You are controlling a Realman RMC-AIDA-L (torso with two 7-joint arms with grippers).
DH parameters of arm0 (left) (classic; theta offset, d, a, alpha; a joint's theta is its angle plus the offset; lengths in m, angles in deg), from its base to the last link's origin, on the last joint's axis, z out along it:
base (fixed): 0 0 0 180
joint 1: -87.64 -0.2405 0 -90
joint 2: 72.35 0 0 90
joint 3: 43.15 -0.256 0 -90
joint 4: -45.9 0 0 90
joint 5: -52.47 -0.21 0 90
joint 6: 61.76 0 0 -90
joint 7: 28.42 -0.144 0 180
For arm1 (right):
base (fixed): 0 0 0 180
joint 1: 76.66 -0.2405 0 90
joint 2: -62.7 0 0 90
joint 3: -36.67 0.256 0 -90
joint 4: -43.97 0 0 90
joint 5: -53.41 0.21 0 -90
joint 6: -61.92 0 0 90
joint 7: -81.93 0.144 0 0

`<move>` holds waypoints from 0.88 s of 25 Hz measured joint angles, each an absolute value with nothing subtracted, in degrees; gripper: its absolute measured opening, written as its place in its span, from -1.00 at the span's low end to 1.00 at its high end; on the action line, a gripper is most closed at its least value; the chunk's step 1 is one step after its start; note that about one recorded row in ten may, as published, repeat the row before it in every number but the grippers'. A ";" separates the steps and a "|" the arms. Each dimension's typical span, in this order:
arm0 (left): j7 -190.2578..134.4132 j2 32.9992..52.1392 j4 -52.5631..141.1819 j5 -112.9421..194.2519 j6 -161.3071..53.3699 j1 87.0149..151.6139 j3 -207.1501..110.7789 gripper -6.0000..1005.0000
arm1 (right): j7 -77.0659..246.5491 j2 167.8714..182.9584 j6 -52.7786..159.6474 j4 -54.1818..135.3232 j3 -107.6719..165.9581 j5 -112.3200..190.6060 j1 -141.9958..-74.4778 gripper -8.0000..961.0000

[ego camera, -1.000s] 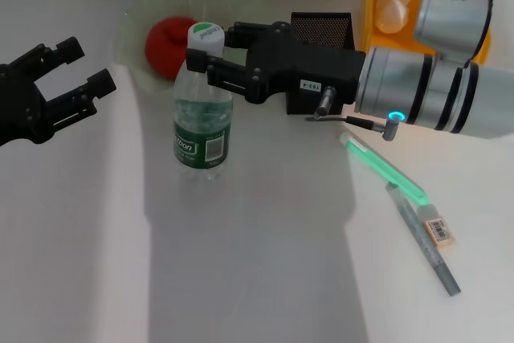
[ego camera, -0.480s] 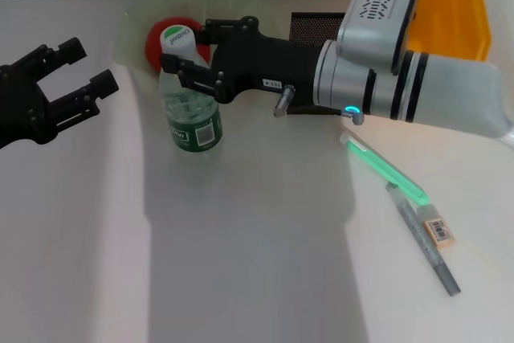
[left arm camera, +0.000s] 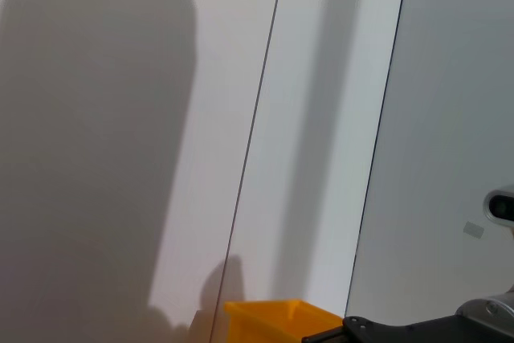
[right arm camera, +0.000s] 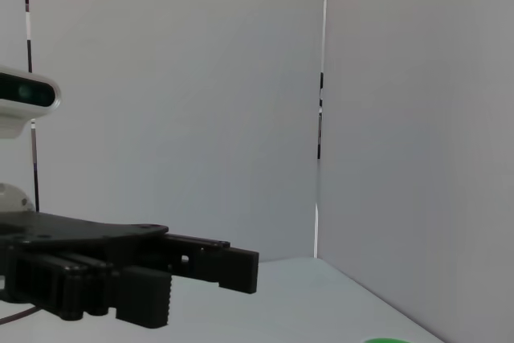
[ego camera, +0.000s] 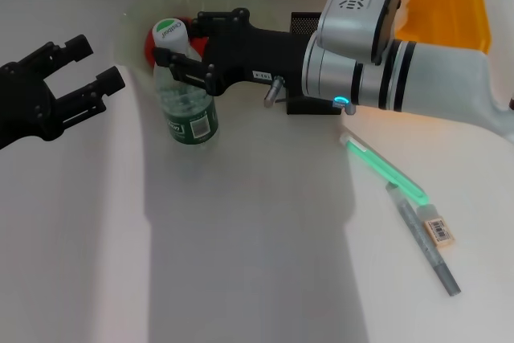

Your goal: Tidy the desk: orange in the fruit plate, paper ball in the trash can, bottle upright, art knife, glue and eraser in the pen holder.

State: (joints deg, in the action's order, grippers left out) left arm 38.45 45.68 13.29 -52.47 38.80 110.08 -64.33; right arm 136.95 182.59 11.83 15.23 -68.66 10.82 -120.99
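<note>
I am seeing the right gripper (ego camera: 183, 54) pinching the bottle (ego camera: 185, 94) upright beside the fruit plate (ego camera: 136, 18); left gripper (ego camera: 80, 66) is hovering, fingers spread.

A white desk (ego camera: 241, 263) fills the head view, crossed by broad soft shadows. Behind it rise plain pale wall panels (left arm camera: 321, 118) divided by thin dark vertical seams (right arm camera: 324, 78).
</note>
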 joint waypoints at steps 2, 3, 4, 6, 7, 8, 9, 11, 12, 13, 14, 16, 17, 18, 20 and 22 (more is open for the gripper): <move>38.42 45.69 13.29 -52.47 38.79 110.15 -64.33 0.59 | 137.11 182.59 11.83 15.23 -68.84 10.83 -121.04 0.00; 38.41 45.69 13.29 -52.47 38.77 110.22 -64.33 0.59 | 137.12 182.59 11.84 15.23 -68.85 10.84 -121.04 0.00; 38.40 45.69 13.29 -52.47 38.74 110.28 -64.33 0.59 | 137.12 182.58 11.84 15.23 -68.86 10.85 -121.04 0.01; 38.39 45.69 13.29 -52.47 38.69 110.33 -64.33 0.59 | 137.15 182.58 11.84 15.17 -68.87 10.91 -120.99 0.02; 38.39 45.69 13.29 -52.47 38.66 110.33 -64.33 0.59 | 137.26 182.59 11.84 15.13 -68.83 10.94 -120.89 0.03; 38.37 45.69 13.29 -52.47 38.60 110.34 -64.33 0.59 | 137.54 182.58 11.83 15.04 -68.72 10.98 -120.75 0.03; 38.34 45.69 13.29 -52.47 38.56 110.37 -64.33 0.59 | 137.82 182.58 11.79 14.93 -68.57 11.01 -120.64 0.04; 38.30 45.69 13.29 -52.47 38.51 110.49 -64.33 0.59 | 138.49 182.58 11.65 14.86 -68.39 11.06 -120.58 0.05; 38.29 45.69 13.30 -52.47 38.50 110.55 -64.33 0.59 | 138.70 182.58 11.58 14.86 -68.37 11.06 -120.54 0.06; 38.29 45.69 13.30 -52.47 38.50 110.62 -64.33 0.59 | 138.80 182.58 11.53 14.86 -68.36 11.07 -120.50 0.06; 38.29 45.69 13.29 -52.47 38.50 110.67 -64.33 0.59 | 138.91 182.58 11.49 14.86 -68.36 11.06 -120.45 0.07; 38.29 45.69 13.29 -52.48 38.50 110.75 -64.33 0.59 | 139.39 182.58 11.41 14.76 -68.35 11.07 -120.29 0.08; 38.29 45.69 13.30 -52.47 38.50 110.76 -64.33 0.59 | 139.65 182.58 11.36 14.63 -68.35 11.07 -120.10 0.09; 38.29 45.69 13.29 -52.44 38.51 110.76 -64.33 0.59 | 139.90 182.58 11.27 14.25 -68.33 11.07 -119.74 0.09; 38.28 45.69 13.30 -52.24 38.58 110.76 -64.33 0.59 | 140.38 182.58 11.17 12.58 -68.28 11.07 -118.45 0.10; 38.29 45.69 13.30 -52.06 38.84 110.76 -64.33 0.59 | 141.00 182.50 11.04 10.36 -68.27 11.07 -116.80 0.16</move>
